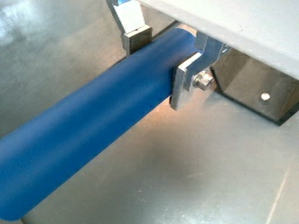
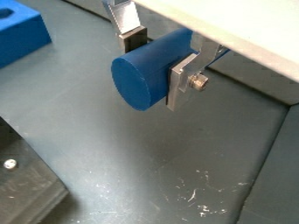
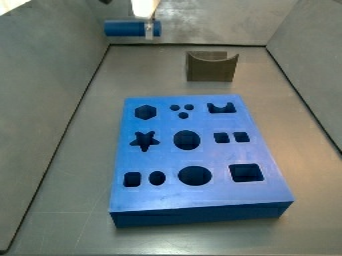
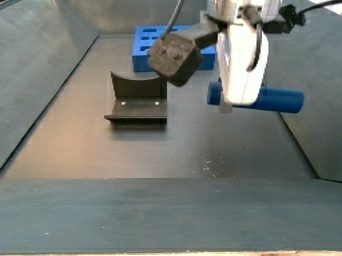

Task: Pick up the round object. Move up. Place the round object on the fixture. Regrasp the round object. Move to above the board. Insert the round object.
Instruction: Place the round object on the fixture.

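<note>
While you watch, gripper [image 2: 156,63]: clamped on the peg [image 1: 100,109], lifted off the floor.
Peg: horizontal between the fingers [image 1: 188,81].
Fixture [image 3: 210,66]: apart from peg.
Board [image 3: 195,155]: mid-floor, its holes empty.

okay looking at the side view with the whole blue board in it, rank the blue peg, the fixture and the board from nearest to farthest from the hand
The hand is at the tray's far left corner in that side view.
1. Blue peg: held between the hand's fingers, lying sideways.
2. Fixture: to the right of the hand, near the back wall.
3. Board: in the middle of the floor, closest to the camera.
</note>
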You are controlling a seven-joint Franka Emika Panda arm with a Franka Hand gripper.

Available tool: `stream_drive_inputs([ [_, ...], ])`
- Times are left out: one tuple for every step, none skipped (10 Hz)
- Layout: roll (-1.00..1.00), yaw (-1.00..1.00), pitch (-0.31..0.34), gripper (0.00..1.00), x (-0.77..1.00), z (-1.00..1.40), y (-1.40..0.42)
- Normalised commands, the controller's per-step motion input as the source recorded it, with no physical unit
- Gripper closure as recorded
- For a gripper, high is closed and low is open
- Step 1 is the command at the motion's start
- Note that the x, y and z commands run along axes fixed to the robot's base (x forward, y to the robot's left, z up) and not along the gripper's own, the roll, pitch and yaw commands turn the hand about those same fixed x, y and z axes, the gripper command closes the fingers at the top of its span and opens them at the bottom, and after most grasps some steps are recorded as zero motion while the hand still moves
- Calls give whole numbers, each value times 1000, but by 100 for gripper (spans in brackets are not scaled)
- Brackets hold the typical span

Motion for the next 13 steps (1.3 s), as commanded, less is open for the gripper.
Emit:
stream_drive_inputs([
  [-2, -1, 22, 100, -10, 1000, -3],
  [3, -1, 30, 100, -16, 1000, 0],
  [7, -1, 36, 100, -20, 1000, 2],
  [11, -2, 43, 100, -23, 1000, 3],
  [17, -3, 51, 100, -20, 853, 7],
  [19, -3, 61, 100, -15, 691, 9],
  [21, -2, 71, 100, -7, 529, 12],
  [24, -1, 90, 100, 3, 261, 14],
  [17, 1000, 10, 100, 1000, -238, -683],
  [20, 1000, 12, 100, 1000, -307, -653],
  [20, 1000, 10, 100, 1000, -282, -598],
  [20, 1000, 15, 100, 1000, -223, -467],
  [21, 1000, 16, 100, 1000, -213, -438],
])
